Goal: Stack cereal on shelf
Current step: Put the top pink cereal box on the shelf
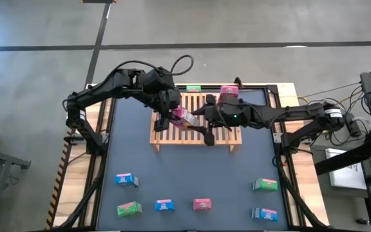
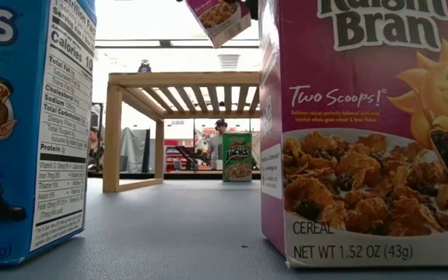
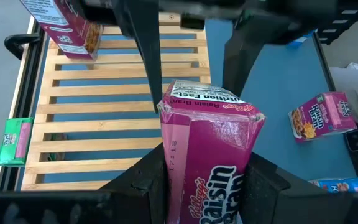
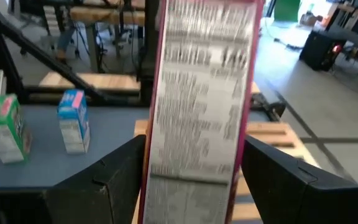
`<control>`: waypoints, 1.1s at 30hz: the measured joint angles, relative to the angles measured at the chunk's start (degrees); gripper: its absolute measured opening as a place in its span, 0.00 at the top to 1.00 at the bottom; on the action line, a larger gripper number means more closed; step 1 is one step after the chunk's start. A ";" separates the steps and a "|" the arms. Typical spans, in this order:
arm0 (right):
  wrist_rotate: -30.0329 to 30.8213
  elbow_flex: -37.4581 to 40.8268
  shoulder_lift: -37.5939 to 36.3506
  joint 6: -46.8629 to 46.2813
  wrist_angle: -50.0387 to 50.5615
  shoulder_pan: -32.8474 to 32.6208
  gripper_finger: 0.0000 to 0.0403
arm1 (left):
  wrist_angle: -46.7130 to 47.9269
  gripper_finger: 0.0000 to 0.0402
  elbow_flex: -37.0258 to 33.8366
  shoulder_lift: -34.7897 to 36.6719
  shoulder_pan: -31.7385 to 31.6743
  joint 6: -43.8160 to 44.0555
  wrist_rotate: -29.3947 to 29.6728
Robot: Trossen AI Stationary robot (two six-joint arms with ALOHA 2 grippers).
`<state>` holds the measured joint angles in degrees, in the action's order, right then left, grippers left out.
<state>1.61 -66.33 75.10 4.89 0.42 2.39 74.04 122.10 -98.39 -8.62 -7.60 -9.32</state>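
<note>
A pink cereal box (image 3: 210,149) hangs over the light-wood slatted shelf (image 1: 195,132), with my left gripper (image 1: 176,117) shut on it. My right gripper (image 1: 199,116) reaches in level from the table's right, open. Its fingers (image 4: 114,180) stand on either side of the box's free end (image 4: 197,93). A second pink box (image 1: 228,93) stands on the shelf's far right corner. A green box (image 1: 193,88) stands on the table behind the shelf. Several more boxes stand along the near edge. My left gripper pinches the pink box by its two broad faces (image 3: 166,180) between the two fingers, at the end nearer the wrist. It comes slanting down from the table's left. The box sticks out past the fingers, tilted and clear of the slats. I cannot tell whether my right gripper's fingers touch the box's free end.
On the dark tabletop near the front stand a blue box (image 1: 126,180), a green box (image 1: 129,208), a blue box (image 1: 165,205), a pink box (image 1: 202,204), a green box (image 1: 265,185) and a blue box (image 1: 264,213). Most of the shelf's slats are bare.
</note>
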 joint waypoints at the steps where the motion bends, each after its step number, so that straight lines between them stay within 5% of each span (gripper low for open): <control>1: 0.00 0.07 0.20 0.10 0.16 0.00 0.41 | 0.01 0.68 0.00 0.00 0.01 -0.04 0.00; 11: -0.09 0.07 -0.04 0.84 0.21 0.00 0.60 | -0.12 0.65 0.00 0.00 0.02 -0.43 0.00; 21: 0.08 1.46 -2.12 2.31 2.59 0.00 0.64 | 2.71 0.44 4.84 0.59 -0.04 -3.10 1.28; 28: -5.30 12.30 -11.64 4.14 -7.22 0.00 0.63 | 3.00 0.41 6.50 6.22 0.52 -3.12 1.29; 33: -6.71 24.31 -22.87 5.25 -18.43 0.00 0.63 | -6.74 0.44 -3.44 13.50 2.87 -2.59 1.31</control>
<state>-5.11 -42.02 52.23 10.13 -18.01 2.39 67.30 118.67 -84.89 -5.75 -10.19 -8.01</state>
